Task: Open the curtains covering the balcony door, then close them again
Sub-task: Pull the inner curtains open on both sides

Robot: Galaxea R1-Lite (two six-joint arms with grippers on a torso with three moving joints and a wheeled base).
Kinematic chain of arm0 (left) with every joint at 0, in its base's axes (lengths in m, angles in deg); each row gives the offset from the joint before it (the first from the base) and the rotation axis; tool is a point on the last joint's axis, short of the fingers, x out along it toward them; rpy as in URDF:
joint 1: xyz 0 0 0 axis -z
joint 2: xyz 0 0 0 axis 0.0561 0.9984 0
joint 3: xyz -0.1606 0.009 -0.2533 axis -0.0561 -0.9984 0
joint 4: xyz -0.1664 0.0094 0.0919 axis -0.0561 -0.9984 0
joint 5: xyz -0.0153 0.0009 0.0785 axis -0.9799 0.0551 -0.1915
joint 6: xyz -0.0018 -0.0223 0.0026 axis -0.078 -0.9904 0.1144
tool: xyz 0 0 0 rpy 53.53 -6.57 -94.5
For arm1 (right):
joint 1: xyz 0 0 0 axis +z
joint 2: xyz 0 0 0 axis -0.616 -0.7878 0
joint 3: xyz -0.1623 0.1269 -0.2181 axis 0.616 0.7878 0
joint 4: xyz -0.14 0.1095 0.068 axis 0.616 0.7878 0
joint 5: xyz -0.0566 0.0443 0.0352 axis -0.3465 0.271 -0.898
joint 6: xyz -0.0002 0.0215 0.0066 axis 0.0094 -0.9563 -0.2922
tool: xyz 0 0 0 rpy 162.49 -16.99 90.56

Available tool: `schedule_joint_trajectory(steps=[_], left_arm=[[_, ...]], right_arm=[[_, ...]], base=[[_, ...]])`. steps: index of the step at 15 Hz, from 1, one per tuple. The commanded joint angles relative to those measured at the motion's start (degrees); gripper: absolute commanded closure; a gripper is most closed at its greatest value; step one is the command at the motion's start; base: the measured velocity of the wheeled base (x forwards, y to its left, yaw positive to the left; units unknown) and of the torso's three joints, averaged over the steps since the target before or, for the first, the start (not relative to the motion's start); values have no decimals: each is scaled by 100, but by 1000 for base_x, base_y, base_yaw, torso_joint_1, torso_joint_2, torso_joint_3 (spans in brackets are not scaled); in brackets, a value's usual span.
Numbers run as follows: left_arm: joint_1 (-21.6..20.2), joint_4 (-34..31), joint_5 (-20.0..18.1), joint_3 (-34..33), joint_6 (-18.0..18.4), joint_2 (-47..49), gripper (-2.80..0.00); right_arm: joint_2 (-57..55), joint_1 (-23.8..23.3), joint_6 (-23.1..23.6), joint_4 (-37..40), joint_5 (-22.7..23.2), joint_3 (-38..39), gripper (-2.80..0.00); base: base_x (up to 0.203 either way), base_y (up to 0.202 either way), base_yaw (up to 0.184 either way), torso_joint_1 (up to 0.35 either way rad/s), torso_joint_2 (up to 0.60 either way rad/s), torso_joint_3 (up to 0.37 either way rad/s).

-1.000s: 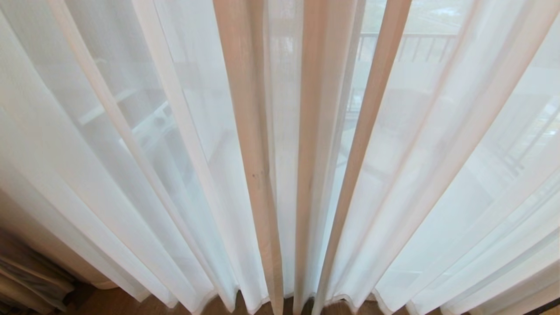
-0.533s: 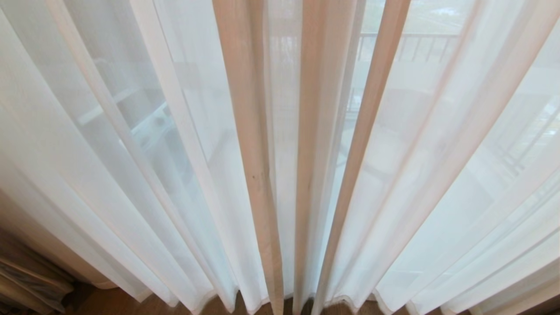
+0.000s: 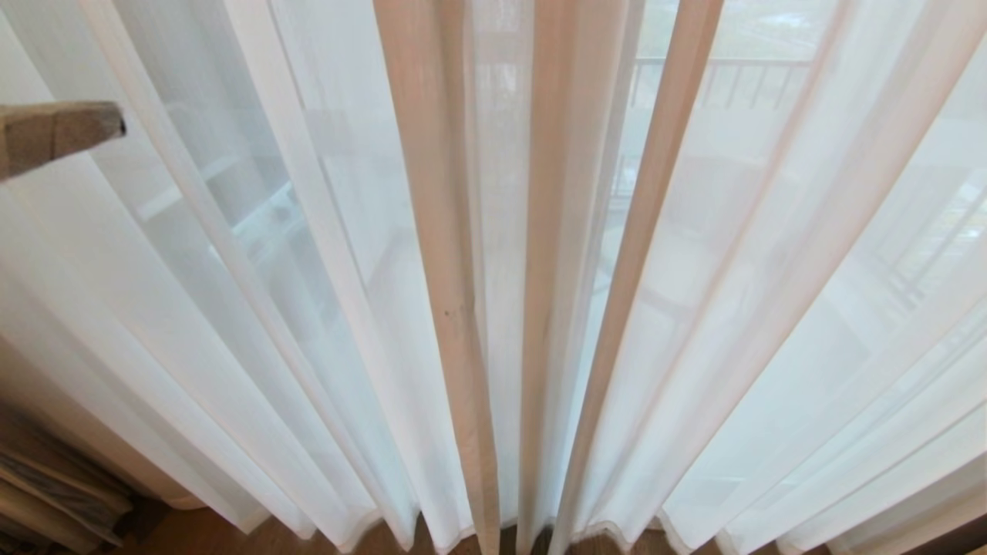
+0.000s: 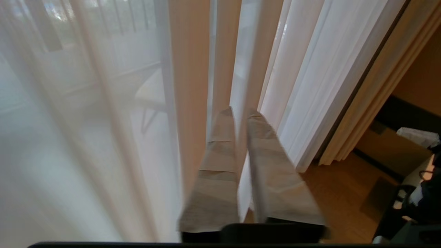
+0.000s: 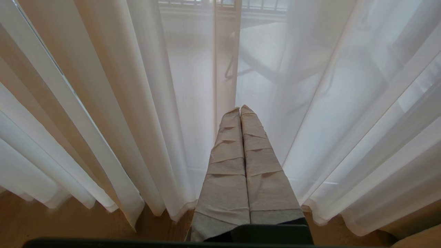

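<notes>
White translucent pleated sheer curtains [image 3: 324, 308] hang drawn, floor-length, filling the head view from nine to three o'clock. Tape-wrapped left gripper [image 4: 240, 113] nearly closed, empty; right gripper [image 5: 240, 109] shut, empty.

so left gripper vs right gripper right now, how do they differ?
The left gripper shows a slim gap between its fingers at the tips; the right gripper has its fingers pressed flat together. The left gripper's tip shows in the head view, raised at the left edge before the curtains; the right gripper is absent from that view. Both are tape-wrapped, hold nothing and point at the curtains.
</notes>
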Motion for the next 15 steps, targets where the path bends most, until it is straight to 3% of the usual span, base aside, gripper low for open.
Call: schedule_joint_trajectory(steps=[1,3,10,15], left_arm=[[333,204,196,122,-1,510,-280],[515,443,463,212,-4,725,-280],[972,455,513,1124,-2,1574,-280],[1189,471,827,1807,10,2271,-280]], right_arm=[[0,8,5,-2,2,1,0],[0,8,5,3,2,1,0],[0,1,5,-2,2,1,0],[0,8,5,4,2,1,0]], base=[[0,0,0,0,0,0],[0,0,0,0,0,0],[0,0,0,0,0,0],[0,0,0,0,0,0]])
